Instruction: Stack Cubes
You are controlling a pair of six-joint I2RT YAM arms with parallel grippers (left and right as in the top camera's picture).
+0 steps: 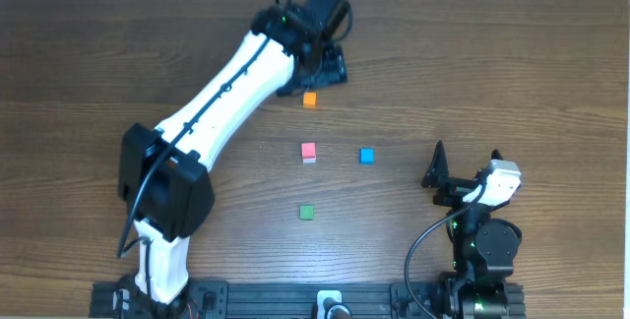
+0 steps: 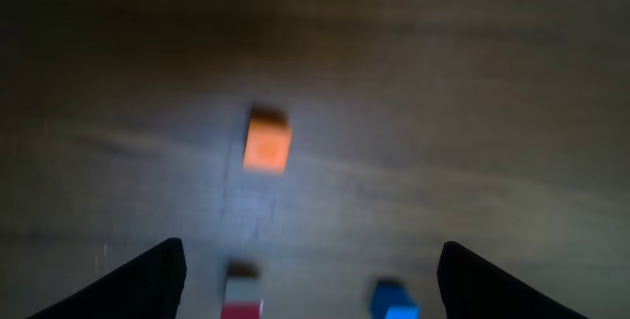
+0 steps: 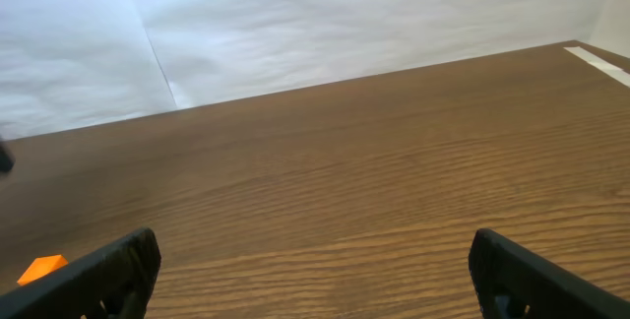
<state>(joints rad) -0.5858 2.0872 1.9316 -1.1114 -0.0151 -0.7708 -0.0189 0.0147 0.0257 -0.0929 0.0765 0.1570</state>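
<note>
Five small cubes lie on the wooden table: an orange cube (image 1: 310,99), a pink cube (image 1: 308,152) on a white cube, a blue cube (image 1: 367,156) and a green cube (image 1: 306,213). My left gripper (image 1: 317,66) hovers open just beyond the orange cube. In the left wrist view the orange cube (image 2: 267,144) lies ahead of the spread fingers, with the pink cube (image 2: 242,297) and the blue cube (image 2: 396,301) between them at the frame's edge. My right gripper (image 1: 463,161) stands open at the near right, apart from all cubes. The orange cube (image 3: 41,269) shows at the right wrist view's edge.
The left arm (image 1: 212,112) lies diagonally across the table's left half. A white wall (image 3: 295,24) rises behind the table's far edge. A strip of tape (image 3: 600,61) lies near the far right corner.
</note>
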